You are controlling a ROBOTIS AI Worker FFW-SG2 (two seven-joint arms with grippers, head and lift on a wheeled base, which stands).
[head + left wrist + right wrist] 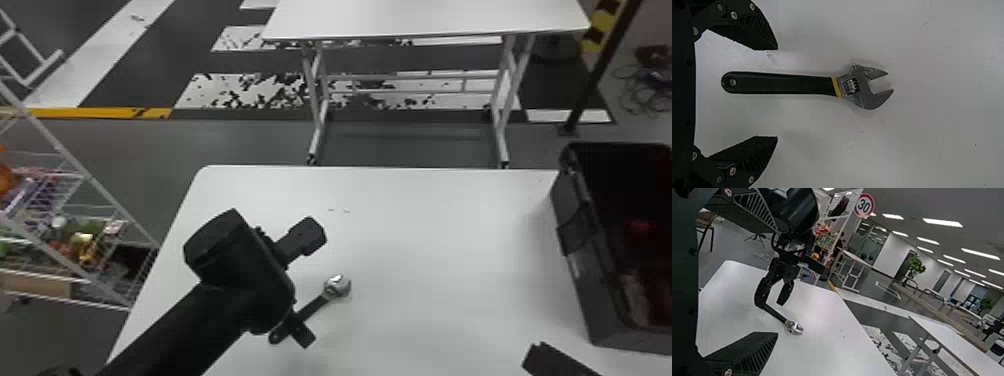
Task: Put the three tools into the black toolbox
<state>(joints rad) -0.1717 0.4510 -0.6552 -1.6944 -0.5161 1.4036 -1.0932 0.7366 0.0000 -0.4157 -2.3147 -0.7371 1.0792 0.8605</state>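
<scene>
Wrench (807, 84): holed black handle, yellow band, silver head.

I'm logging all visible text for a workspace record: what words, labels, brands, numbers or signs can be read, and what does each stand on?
"30": on the round, red-rimmed sign in the background.
Packages on the wire rack: any print is too small to read.
Wrench and black toolbox: no text that I can read.
</scene>
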